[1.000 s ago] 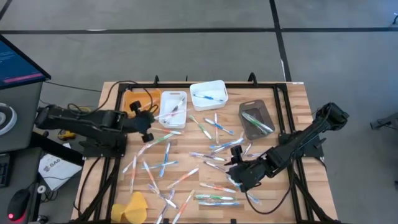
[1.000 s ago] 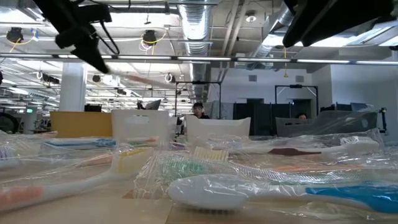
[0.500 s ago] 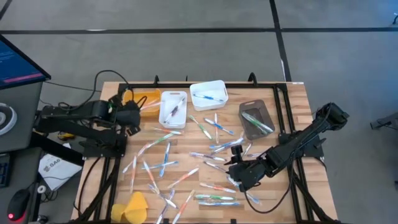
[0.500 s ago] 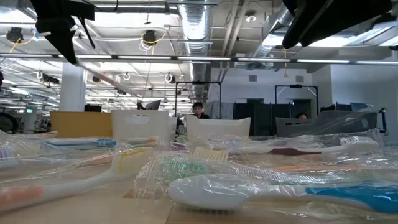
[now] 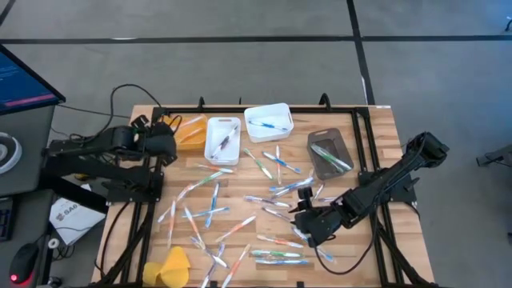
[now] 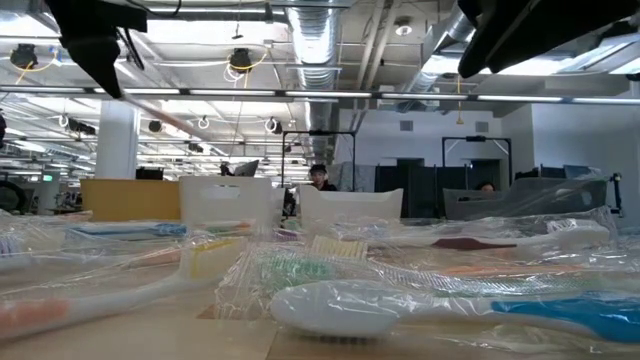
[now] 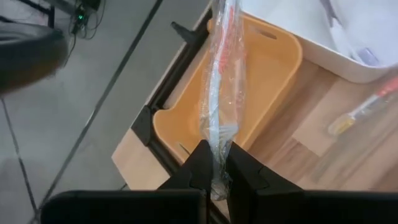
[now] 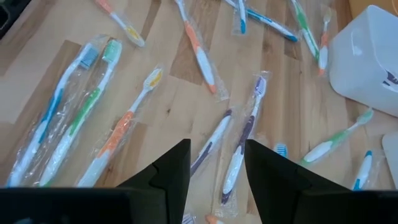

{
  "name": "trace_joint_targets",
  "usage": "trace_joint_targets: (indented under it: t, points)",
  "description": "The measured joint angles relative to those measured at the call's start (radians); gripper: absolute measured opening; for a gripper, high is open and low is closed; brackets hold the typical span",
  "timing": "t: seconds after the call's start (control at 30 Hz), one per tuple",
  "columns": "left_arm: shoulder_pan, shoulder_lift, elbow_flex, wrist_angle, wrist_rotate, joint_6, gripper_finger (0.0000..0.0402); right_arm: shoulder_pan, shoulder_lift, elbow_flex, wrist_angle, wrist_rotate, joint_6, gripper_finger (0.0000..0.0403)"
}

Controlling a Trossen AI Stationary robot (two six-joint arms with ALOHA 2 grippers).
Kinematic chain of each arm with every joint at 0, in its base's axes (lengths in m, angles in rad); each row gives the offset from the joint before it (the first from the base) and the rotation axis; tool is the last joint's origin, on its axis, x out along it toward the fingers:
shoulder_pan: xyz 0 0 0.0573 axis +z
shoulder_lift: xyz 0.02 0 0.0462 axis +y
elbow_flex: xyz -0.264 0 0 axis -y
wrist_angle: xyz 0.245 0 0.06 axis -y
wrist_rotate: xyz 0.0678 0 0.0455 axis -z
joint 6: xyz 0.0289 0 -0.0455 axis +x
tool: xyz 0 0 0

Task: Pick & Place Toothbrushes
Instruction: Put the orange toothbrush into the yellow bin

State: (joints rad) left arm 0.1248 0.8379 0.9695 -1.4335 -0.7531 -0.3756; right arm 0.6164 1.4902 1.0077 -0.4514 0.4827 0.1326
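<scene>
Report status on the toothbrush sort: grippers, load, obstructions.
Left gripper shut on wrapped orange toothbrush, above orange bin. Right gripper open, empty, over scattered toothbrushes. Nothing blocking the bin.

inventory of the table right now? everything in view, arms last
Loose toothbrushes: dozens, wrapped; white, blue, green, orange handles; scattered over the middle and near part of the table.
Orange bin: one, far left of the bin row; looks empty.
Long white bin: one, beside the orange bin, toothbrushes inside.
Square white bin: one, far centre, a blue toothbrush inside.
Brown bin: one, right of the row, green toothbrushes inside.
Yellow lump: one, near-left corner.
Wooden table: one, black frame.
Left gripper: over the orange bin, shut on an orange toothbrush.
Right gripper: open, over loose toothbrushes, near right.
</scene>
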Motion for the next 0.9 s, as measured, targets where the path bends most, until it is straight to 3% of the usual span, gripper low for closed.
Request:
trace_joint_targets:
  t: [0.1, 0.37, 0.67, 0.9]
  points:
    - [0.016, -0.049, -0.010, 0.029, 0.004, 0.003, 0.0012, 0.006, 0.000, 0.000, -0.006, -0.011, 0.000, 0.0145]
    - [0.046, -0.194, -0.183, 0.310, 0.060, 0.161, 0.0012, 0.003, 0.000, 0.000, -0.006, -0.012, -0.035, 0.0145]
    - [0.289, -0.196, -0.193, 0.344, 0.178, 0.278, 0.0012, -0.018, 0.000, 0.000, -0.005, -0.012, -0.061, 0.0145]
    - [0.478, -0.196, -0.213, 0.396, 0.376, 0.395, 0.0012, -0.019, 0.000, 0.000, -0.005, -0.012, -0.053, 0.0145]
